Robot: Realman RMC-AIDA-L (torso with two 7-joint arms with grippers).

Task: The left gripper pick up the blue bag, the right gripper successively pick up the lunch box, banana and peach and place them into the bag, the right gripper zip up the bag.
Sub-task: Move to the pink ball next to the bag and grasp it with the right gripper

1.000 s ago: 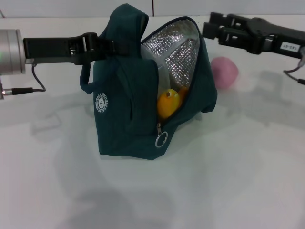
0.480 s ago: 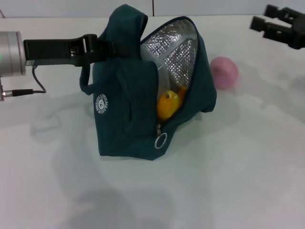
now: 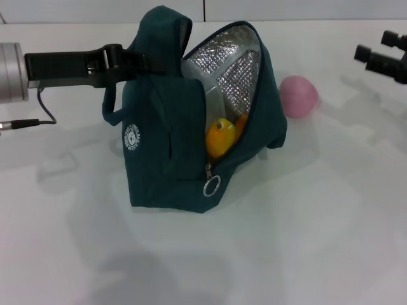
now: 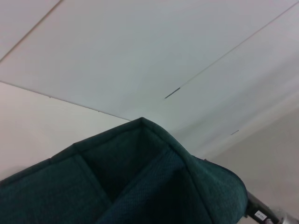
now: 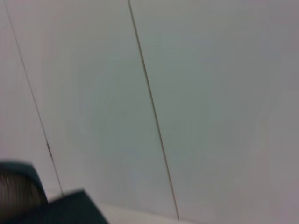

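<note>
The blue bag [image 3: 168,149] stands mid-table with its flap open and the silver lining showing. My left gripper [image 3: 135,61] is shut on the bag's top by the handle, holding it up; the left wrist view shows mostly wall panels above bag fabric [image 4: 140,186]. The banana [image 3: 219,137] lies inside the bag, its yellow end visible in the opening. A clear plastic edge, likely the lunch box [image 3: 213,101], shows above the banana. The pink peach [image 3: 299,96] rests on the table just right of the bag. My right gripper [image 3: 376,49] hovers at the far right edge, open and empty.
The ring zipper pull [image 3: 212,187] hangs at the low front end of the bag's opening. A cable [image 3: 28,121] hangs from my left arm above the white table [image 3: 305,222] at the left. The right wrist view shows wall panels and a corner of the bag [image 5: 70,210].
My right gripper has drawn away from above the bag's opening to the far right edge. The bag and left gripper have shifted slightly left.
</note>
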